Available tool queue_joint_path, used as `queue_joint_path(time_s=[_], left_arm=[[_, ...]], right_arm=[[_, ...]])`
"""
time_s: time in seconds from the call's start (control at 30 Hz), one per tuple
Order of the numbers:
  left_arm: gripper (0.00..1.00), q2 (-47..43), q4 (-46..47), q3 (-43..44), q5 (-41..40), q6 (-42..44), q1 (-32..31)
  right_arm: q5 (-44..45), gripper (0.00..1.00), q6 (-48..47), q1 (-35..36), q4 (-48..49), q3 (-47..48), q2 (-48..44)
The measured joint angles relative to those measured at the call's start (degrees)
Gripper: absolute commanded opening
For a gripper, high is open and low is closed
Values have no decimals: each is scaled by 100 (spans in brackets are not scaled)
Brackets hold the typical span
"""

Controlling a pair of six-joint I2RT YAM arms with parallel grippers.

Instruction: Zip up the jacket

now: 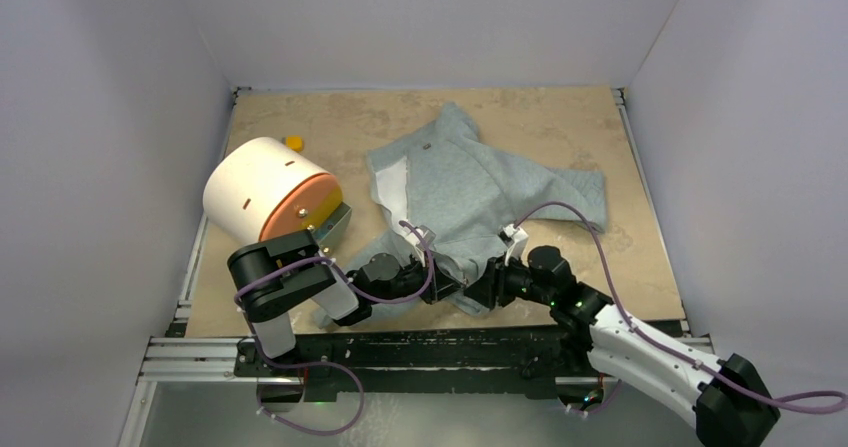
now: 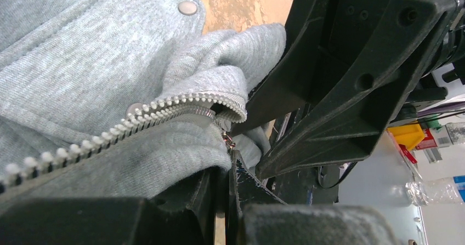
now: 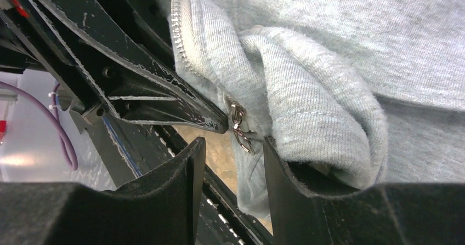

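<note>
Your right claw (image 3: 233, 152) is narrowly parted and empty, with the zipper pull (image 3: 238, 125) hanging just ahead, between its fingers. Your left claw (image 2: 224, 174) pinches the bottom edge of the jacket (image 1: 460, 182) right beside it. The teeth (image 2: 137, 119) run away from both claws, toward the far side of the surface (image 1: 330, 117).

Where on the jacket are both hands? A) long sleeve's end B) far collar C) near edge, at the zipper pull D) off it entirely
C: in the top view the left hand and right hand meet at the near edge of the jacket, and the right wrist view shows the pull there.
</note>
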Motion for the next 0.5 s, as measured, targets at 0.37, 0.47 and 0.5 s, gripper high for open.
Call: queue_joint_path(time_s=[0.37, 0.47, 0.5], left_arm=[[0, 2, -2, 0, 24, -42, 0], [0, 11, -9, 2, 44, -42, 0], [0, 13, -11, 2, 44, -42, 0]], right_arm=[[-208, 44, 136, 0, 363, -133, 284], [-249, 44, 138, 0, 468, -144, 439], [-251, 44, 138, 0, 501, -144, 470]])
